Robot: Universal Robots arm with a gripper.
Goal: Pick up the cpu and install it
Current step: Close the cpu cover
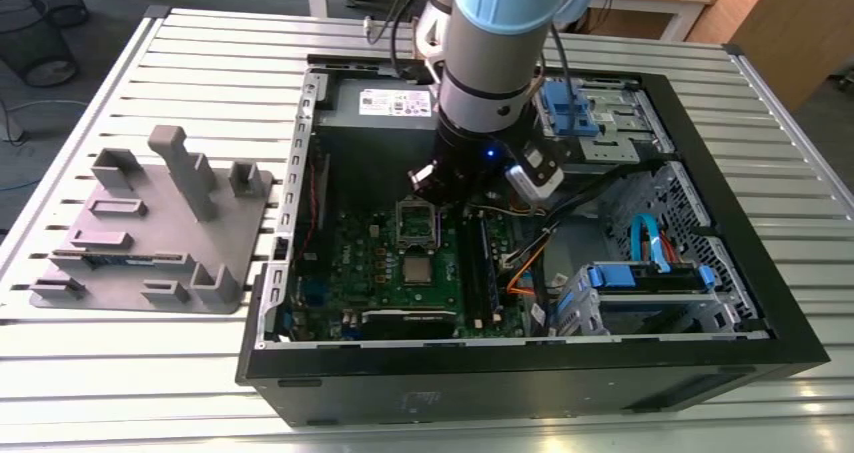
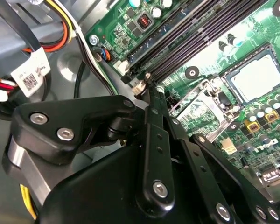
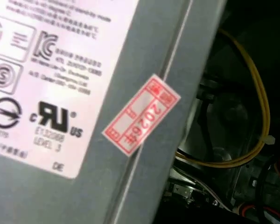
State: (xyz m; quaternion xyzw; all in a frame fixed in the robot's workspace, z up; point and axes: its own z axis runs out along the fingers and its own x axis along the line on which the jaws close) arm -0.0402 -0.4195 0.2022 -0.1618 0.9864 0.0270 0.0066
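Silver cpu (image 2: 254, 77) seemingly sits socketed beyond the closed, half-hidden pincer (image 2: 148, 88).

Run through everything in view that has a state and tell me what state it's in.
computer case, lying on its side, open.
cpu, lying flat, uncovered, not held.
socket frame, swung open beside the cpu.
end effector, low inside the case, clear of the cpu.
grey tray, flat on the table beside the case.
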